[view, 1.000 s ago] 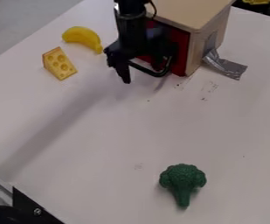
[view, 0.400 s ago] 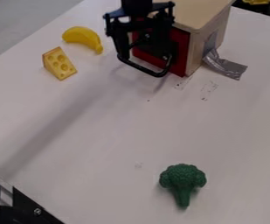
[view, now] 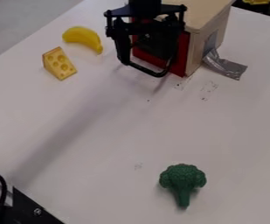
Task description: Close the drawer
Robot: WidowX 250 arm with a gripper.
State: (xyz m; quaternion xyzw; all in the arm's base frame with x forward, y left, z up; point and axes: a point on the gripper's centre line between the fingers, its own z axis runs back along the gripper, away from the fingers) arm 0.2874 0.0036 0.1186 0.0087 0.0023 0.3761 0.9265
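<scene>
Gripper at the red drawer, fingers apart.
White table (view: 90,175) under all; wooden box (view: 204,13) toward its far edge; black gripper (view: 150,62) hanging before the box, fingers parted either side (contact with the handle: cannot tell); red drawer (view: 183,54) in the box's front face, dark bar handle (view: 146,70) low on it; broccoli (view: 183,179) stem toward the near edge, well apart from the box; silver tape (view: 227,68) from box side onto tabletop; banana (view: 81,36) near the left edge; cheese wedge (view: 59,64) just beside it.
</scene>
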